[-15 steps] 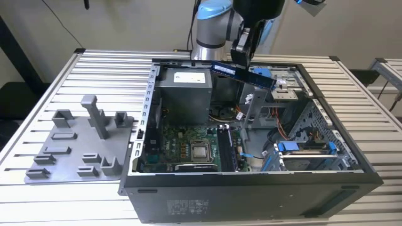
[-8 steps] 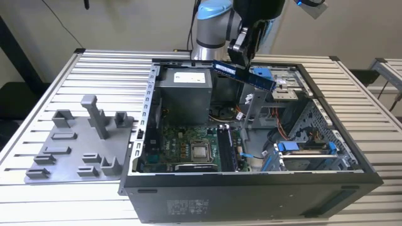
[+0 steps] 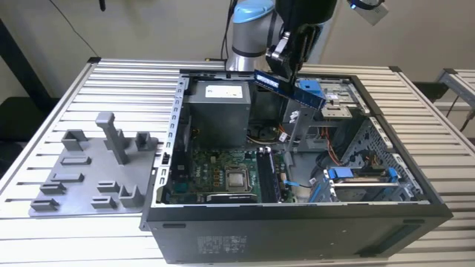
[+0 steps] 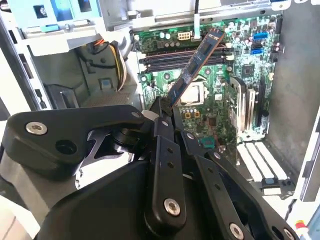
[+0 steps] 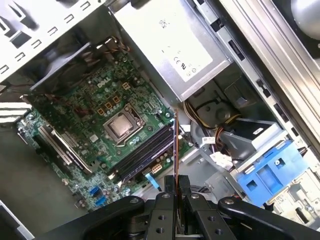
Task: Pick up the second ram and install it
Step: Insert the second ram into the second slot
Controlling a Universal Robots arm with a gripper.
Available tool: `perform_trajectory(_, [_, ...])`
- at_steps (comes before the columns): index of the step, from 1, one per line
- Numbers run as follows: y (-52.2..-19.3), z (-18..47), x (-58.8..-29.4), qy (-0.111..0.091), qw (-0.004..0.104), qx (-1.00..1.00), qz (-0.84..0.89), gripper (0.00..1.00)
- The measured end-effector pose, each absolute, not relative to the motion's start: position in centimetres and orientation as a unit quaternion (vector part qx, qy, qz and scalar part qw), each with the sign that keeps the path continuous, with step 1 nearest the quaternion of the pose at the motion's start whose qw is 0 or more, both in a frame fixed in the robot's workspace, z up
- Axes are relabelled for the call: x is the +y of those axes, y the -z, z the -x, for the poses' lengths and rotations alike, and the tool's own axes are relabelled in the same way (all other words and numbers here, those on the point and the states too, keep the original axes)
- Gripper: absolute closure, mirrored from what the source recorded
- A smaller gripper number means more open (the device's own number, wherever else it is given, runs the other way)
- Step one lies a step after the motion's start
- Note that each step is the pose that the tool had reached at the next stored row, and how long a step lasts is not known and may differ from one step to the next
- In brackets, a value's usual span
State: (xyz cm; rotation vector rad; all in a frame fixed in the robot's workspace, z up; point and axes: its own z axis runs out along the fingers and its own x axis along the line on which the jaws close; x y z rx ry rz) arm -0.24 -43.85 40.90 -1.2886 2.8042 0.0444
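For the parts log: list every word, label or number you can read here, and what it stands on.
Nothing can be quoted with confidence.
On the power supply: a pale label, print too small to read.
On the motherboard: white lettering, too blurred to quote.
On the case: an outer-wall sticker, too small to read.
On the second ram: a pale label, too small to read.

So everything sits on a slatted metal table (image 3: pixel 89 94). A grey plastic tray (image 3: pixel 82 183) with upright posts lies at the exterior view's left, and the opened-up PC case (image 3: pixel 297 233) is just beside it.
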Motion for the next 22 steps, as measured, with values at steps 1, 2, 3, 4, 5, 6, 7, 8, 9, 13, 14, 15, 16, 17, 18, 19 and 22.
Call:
perform_trajectory(1, [-40.89,0.24,-43.85,-0.014,0.028,0.91,0.413,0.86])
perform_trajectory(2, [-40.89,0.24,-43.85,-0.014,0.028,0.912,0.408,0.86])
perform_trajectory(3, [-40.88,0.24,-43.85,-0.014,0.028,0.915,0.403,0.86])
perform_trajectory(4, [-40.87,0.24,-43.85,-0.014,0.028,0.917,0.398,0.86])
perform_trajectory(5, [-40.86,0.24,-43.85,-0.014,0.028,0.919,0.393,0.86])
perform_trajectory(6, [-40.85,0.24,-43.85,-0.013,0.028,0.921,0.388,0.86])
perform_trajectory(7, [-40.84,0.24,-43.85,-0.013,0.028,0.923,0.383,0.86])
perform_trajectory(8, [-40.83,0.24,-43.85,-0.013,0.028,0.925,0.378,0.86])
perform_trajectory(9, [-40.82,0.24,-43.85,-0.013,0.028,0.927,0.373,0.86])
perform_trajectory(13, [-40.79,0.24,-43.85,-0.013,0.027,0.933,0.358,0.86])
perform_trajectory(14, [-40.78,0.24,-43.85,-0.013,0.027,0.934,0.355,0.86])
perform_trajectory(15, [-40.77,0.24,-43.85,-0.013,0.027,0.935,0.352,0.86])
perform_trajectory(16, [-40.75,0.24,-43.85,-0.013,0.027,0.936,0.349,0.86])
perform_trajectory(17, [-40.75,0.24,-43.85,-0.013,0.027,0.937,0.347,0.86])
perform_trajectory(18, [-40.74,0.24,-43.85,-0.013,0.027,0.938,0.345,0.86])
perform_trajectory(19, [-40.73,0.24,-43.85,-0.013,0.027,0.939,0.343,0.86])
perform_trajectory(22, [-40.71,0.24,-43.85,-0.013,0.027,0.94,0.34,0.86])
